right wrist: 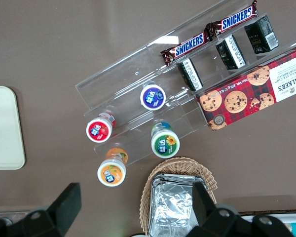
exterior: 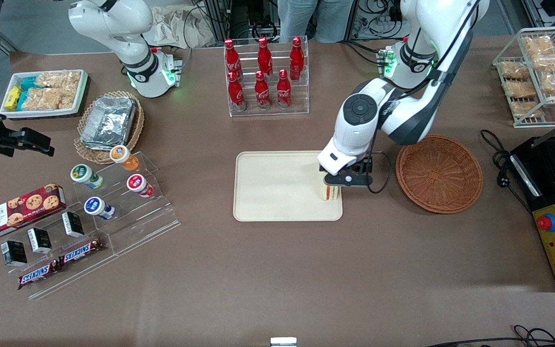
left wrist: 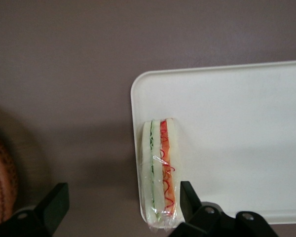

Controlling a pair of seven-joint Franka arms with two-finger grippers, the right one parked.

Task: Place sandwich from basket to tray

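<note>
Gripper (exterior: 343, 171) fingers spread wide over the sandwich (exterior: 330, 192), upright on the tray (exterior: 277, 188) edge nearest the basket (exterior: 439, 172)

Front camera looks down over everything; left wrist camera, close above, shares the tray (exterior: 277, 185).

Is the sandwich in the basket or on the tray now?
On the tray. The sandwich stands on edge at the tray's rim, the open gripper above it, and the basket looks empty.
</note>
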